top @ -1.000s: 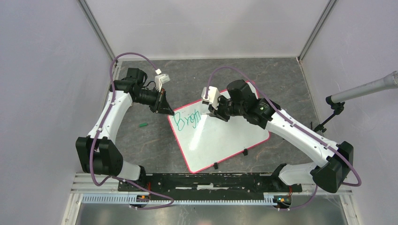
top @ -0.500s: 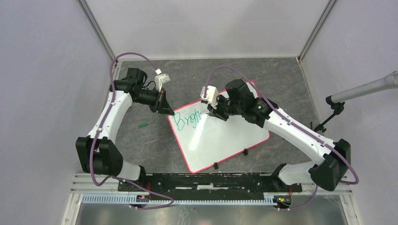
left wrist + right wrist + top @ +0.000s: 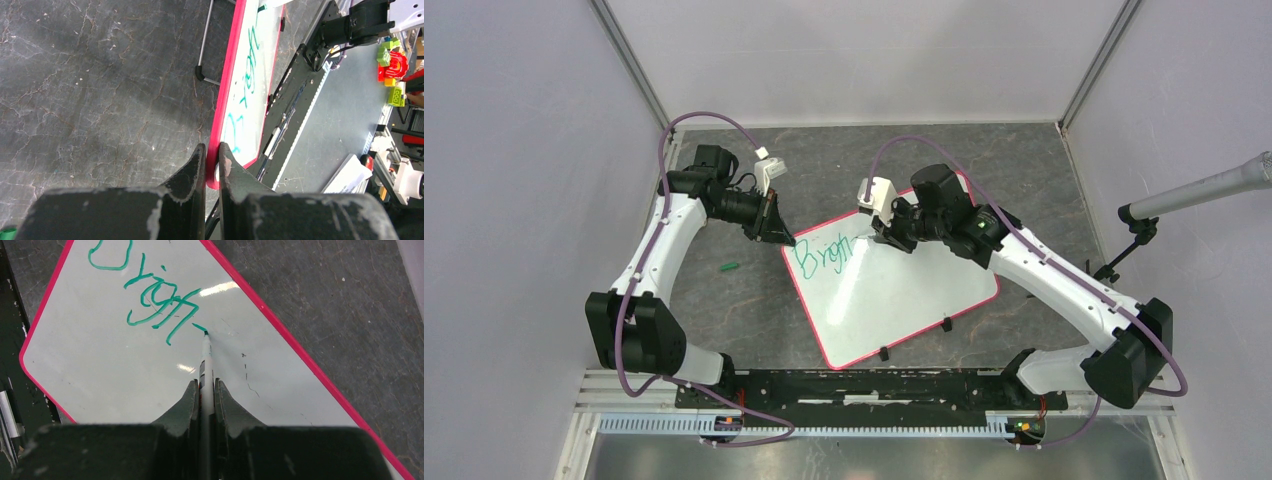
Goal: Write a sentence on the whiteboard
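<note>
**Pen down mid-word: slip, skip and smear are the risks**

The right gripper has its fingers pressed tight on the marker. The barrel runs straight out between them, and the green tip touches the whiteboard at the end of a short dash. The sentence so far is only its first letters, roughly "Brigh", up near one corner of the board. By my judgement most of the writing is yet to come.

- **Pen slip:** the thin barrel could twist or slide back in the grip if it is pushed down too hard, and the strokes would go ragged.
- **Skipped line:** too light a press would let the tip lift off the glossy surface and break the line.
- **Smear:** a finger dragged low over the fresh ink would smudge it.
- **Board shift:** the left gripper is all but closed, pinching the red rim at the board's corner. If that thin hold lets go, the board could swing under the pen.

The board is propped up and skewed above the dark table, between the two arms. A small green object, possibly the cap, lies on the table to the left of the board
</note>
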Robot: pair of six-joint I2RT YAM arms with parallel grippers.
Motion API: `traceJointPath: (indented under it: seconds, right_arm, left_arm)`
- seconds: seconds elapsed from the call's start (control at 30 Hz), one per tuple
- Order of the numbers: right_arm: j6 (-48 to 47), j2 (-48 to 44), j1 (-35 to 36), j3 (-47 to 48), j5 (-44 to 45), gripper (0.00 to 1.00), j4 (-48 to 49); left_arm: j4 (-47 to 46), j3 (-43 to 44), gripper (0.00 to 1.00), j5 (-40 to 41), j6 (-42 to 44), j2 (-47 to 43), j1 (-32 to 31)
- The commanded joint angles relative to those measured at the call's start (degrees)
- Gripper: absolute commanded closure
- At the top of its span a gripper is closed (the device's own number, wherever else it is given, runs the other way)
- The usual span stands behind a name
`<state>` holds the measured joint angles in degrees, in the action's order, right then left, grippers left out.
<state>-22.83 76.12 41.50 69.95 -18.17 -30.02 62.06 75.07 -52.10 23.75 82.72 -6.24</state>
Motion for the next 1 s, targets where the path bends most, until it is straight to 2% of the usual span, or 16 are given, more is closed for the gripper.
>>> traceJointPath:
  seconds: [0.0,0.5,0.97]
  right_arm:
    - [-0.68,-1.57,-0.45,2.97,-1.45,1.0,-0.68]
    - [0.33,0.76,-0.45,4.55,-2.13,1.0,2.78]
    - [0.25,-0.25,-0.45,0.49,-1.25,1.0,1.55]
  left_arm:
    - [-0.05,-0.97,0.98,1.21,4.14,0.51,-2.66]
    - [-0.08,-1.23,0.98,1.38,4.07,-0.1,-2.65]
    - [-0.1,-1.31,0.98,1.38,4.16,-0.07,-2.64]
